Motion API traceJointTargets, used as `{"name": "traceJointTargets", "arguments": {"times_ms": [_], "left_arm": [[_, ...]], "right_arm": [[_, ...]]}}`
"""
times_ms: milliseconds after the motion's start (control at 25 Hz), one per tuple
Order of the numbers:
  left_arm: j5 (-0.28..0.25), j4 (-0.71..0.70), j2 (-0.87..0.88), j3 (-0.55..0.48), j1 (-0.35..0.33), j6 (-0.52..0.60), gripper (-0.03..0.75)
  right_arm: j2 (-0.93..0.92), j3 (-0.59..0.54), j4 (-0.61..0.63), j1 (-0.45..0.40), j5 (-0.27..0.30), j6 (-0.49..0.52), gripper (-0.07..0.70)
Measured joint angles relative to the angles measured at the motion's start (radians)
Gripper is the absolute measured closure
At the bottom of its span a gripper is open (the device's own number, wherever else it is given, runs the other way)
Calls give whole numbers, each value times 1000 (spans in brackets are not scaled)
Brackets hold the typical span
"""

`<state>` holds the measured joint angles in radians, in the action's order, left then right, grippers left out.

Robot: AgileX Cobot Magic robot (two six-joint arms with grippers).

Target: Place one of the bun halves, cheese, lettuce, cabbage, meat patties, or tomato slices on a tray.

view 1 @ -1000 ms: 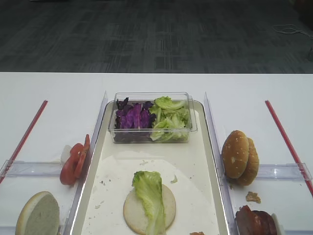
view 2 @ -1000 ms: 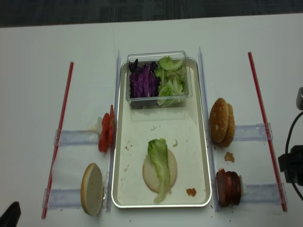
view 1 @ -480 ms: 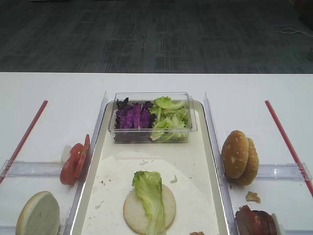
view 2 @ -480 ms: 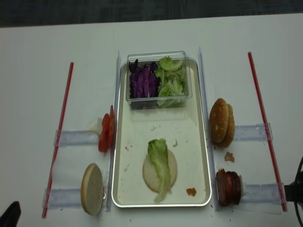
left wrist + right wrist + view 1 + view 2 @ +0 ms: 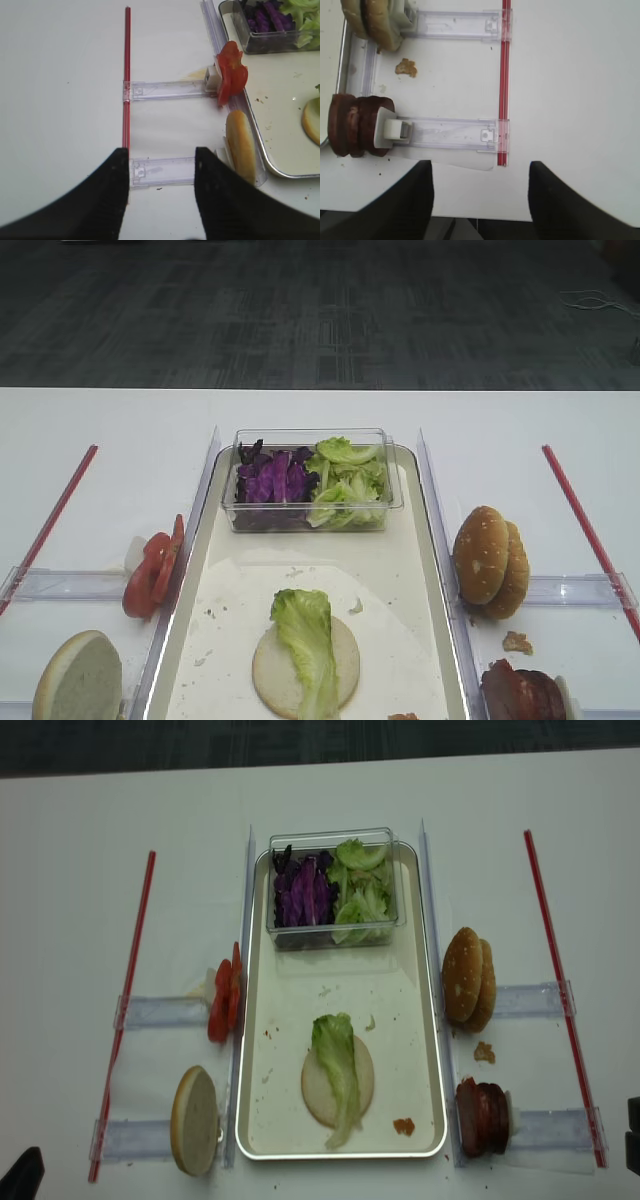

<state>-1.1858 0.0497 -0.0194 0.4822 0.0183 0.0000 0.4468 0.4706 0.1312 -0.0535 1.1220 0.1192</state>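
1. Tray (image 5: 430, 1020) sits mid-table, long axis running front to back. A pale bun half (image 5: 320, 1092), cut face up, rests near the tray's front edge with the lettuce leaf (image 5: 338, 1070) draped along it; the leaf overhangs the bun at the front.
2. Clear tub (image 5: 333, 888) at the tray's far end keeps purple cabbage (image 5: 303, 892) on its left and loose green leaves on its right.
3. Off the tray's left rim: tomato slices (image 5: 224, 1003) and a second pale bun half (image 5: 195, 1119) stand on edge in clear racks, likely so each can be pinched from above.
4. Off the right rim: sesame bun tops (image 5: 470, 977) and meat patties (image 5: 483, 1117), racked the same way.
5. Right gripper (image 5: 480, 200): jaws spread wide, holding nothing, over the table, out to the right of the patties' rack.
6. Left gripper (image 5: 160, 195): jaws apart, empty, near the left racks.
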Motion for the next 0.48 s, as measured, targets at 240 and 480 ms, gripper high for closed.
{"name": "traceJointTargets", "arguments": {"times_ms": [240, 480], "left_arm": [[0, 0, 0, 0, 0, 0, 419], [0, 0, 0, 0, 0, 0, 419]], "right_arm": [[-101, -2, 0, 0, 9, 0, 192], [-233, -2, 0, 0, 16, 0, 193]]}}
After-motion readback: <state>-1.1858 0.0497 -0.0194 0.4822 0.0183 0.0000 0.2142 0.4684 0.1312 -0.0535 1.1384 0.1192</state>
